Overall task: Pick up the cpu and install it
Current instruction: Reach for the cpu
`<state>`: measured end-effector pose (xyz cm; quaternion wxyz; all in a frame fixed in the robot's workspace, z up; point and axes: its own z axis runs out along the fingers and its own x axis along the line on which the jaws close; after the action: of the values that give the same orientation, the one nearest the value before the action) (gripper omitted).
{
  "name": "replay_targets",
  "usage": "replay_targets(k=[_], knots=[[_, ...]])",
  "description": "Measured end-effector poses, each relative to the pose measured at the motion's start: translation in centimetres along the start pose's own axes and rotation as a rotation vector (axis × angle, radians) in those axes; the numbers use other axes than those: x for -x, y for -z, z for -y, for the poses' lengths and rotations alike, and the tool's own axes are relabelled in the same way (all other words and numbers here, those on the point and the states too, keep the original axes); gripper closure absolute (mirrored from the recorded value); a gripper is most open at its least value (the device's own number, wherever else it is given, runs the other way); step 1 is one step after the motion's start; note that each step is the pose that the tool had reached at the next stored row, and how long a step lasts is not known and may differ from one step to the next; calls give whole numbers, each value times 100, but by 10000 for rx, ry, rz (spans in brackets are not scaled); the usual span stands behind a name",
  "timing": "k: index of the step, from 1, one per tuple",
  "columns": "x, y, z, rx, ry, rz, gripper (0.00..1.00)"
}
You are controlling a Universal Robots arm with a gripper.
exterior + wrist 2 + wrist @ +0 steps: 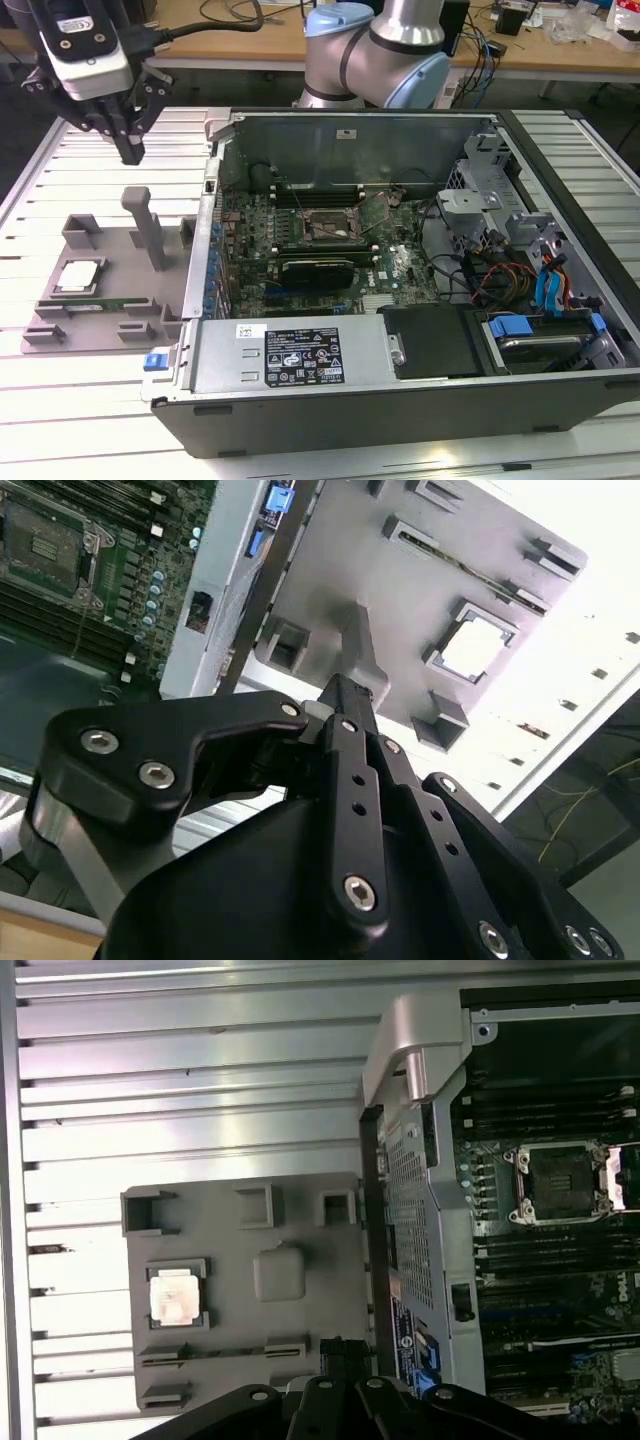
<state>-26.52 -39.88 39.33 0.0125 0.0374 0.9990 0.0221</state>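
The cpu [78,275], a small square chip with a shiny top, lies flat in a recess of the grey plastic tray [112,262] at the exterior view's left. Both wrist views show the cpu [472,645] [175,1295] in that same recess. My gripper [131,152] hangs in the air above the tray's far side, well clear of the chip. Its fingers are shut together with nothing between them, as the gripper [344,686] [335,1344] also appears in both wrist views. The open cpu socket [330,228] [560,1182] sits on the motherboard inside the case.
The open computer case [400,400] lies on the slatted metal table [90,430], its side wall right beside the tray. A tall grey post [145,225] rises from the tray below the gripper. A green memory stick [95,303] lies along the tray's near edge. Cables and drive bays fill the case's right side.
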Motion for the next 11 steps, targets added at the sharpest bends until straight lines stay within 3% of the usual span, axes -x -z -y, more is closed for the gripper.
replay_targets(k=[2, 3, 5, 11], knots=[[-64, 2, 5, 0, 0, 0, 89], [-147, 4, 11, 0, -1, 1, 89], [-226, 6, 17, 0, 0, 0, 89], [-383, 10, 29, 0, -1, 0, 89]])
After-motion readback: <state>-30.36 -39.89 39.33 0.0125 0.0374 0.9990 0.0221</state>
